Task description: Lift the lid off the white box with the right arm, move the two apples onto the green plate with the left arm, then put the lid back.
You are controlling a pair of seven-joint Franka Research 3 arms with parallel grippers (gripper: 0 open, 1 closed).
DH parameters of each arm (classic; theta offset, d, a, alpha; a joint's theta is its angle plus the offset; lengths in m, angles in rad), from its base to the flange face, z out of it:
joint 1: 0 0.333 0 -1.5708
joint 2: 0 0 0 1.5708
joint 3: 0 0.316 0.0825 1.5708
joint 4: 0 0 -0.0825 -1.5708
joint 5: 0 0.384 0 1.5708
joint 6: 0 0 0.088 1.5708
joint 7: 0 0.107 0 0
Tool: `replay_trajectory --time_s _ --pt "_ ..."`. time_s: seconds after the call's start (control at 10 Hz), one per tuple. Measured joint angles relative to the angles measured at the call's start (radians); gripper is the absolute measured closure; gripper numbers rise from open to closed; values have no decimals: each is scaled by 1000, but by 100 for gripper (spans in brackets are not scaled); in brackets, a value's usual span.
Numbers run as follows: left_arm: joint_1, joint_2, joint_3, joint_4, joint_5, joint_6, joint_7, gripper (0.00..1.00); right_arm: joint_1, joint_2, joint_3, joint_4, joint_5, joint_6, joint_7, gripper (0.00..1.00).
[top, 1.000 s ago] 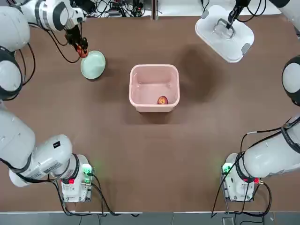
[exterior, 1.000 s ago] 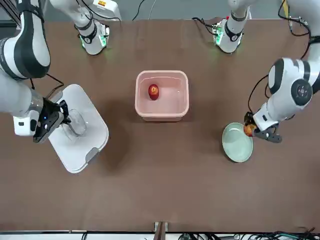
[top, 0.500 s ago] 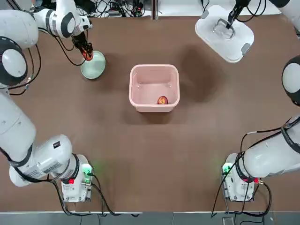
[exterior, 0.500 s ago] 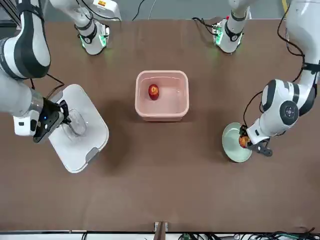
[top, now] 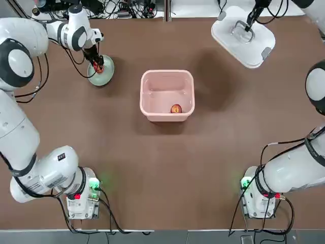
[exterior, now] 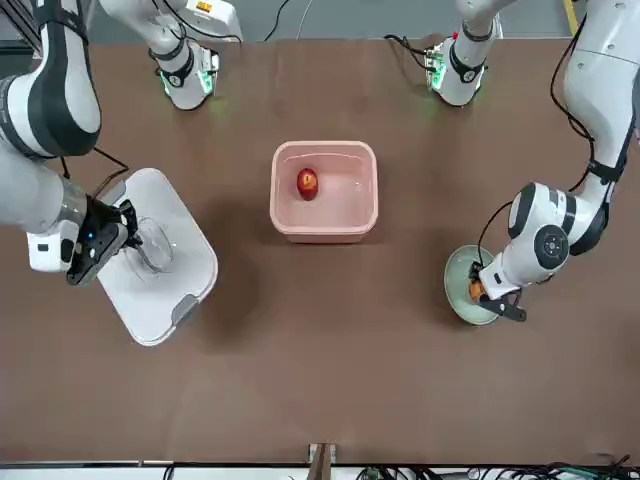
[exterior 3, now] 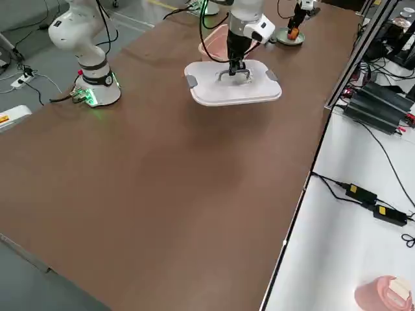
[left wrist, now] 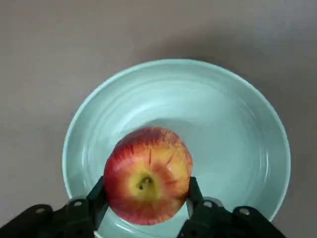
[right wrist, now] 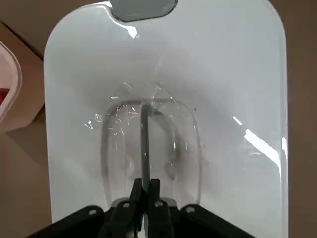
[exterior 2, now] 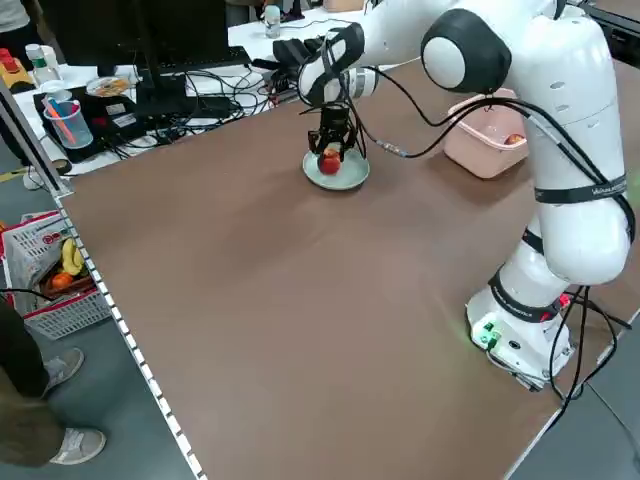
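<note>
My left gripper [top: 97, 65] is shut on a red and yellow apple [left wrist: 147, 176], with a finger [left wrist: 79, 210] on each side of it. It holds the apple low over the middle of the green plate [top: 108, 70], at the table's far left; whether the apple touches the plate I cannot tell. The other apple [top: 175, 109] lies in the open white box [top: 144, 96] at the table's centre. My right gripper [top: 249, 24] is shut on the bar handle [right wrist: 144, 129] of the lid [top: 254, 48], which hangs above the table at the far right.
Both arm bases [top: 81, 195] [top: 259, 195] stand at the near edge, green lights on. Cables and desk clutter [exterior 2: 120, 90] lie beyond the far edge. A person's legs [exterior 2: 25, 400] and a basket of fruit [exterior 2: 60, 290] are off the table's left side.
My left gripper carried the apple from the plate's far-left rim in over the plate's middle and lowered it. The right gripper and the lid have not moved.
</note>
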State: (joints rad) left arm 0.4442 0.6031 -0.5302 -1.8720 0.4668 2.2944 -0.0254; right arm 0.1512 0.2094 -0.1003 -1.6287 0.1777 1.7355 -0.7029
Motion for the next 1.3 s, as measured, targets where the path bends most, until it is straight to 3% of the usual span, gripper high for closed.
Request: replay_trajectory --time_s 0.2,0.3,0.4,0.6,0.8,1.1,1.3 --pt "1 -12 -5 14 2 -18 -37 22 0 0 0 0 0 -1 0 93" --pt "3 -35 -23 19 2 -59 -69 7 0 0 0 0 0 -1 0 93" --pt "3 -70 -56 22 2 -117 -108 0 0 0 0 0 0 -1 0 93" --pt "2 -154 -141 21 -56 -227 -195 2 0 0 0 0 0 -2 0 93" --pt "0 -222 -275 14 -113 -268 -358 3 0 0 0 0 0 -2 0 93" --pt "-40 -240 -480 36 -121 -276 -659 2 0 0 0 0 0 -2 0 93" --pt "-172 -207 -498 87 -128 -275 -820 2 0 0 1 0 4 -2 0 93"
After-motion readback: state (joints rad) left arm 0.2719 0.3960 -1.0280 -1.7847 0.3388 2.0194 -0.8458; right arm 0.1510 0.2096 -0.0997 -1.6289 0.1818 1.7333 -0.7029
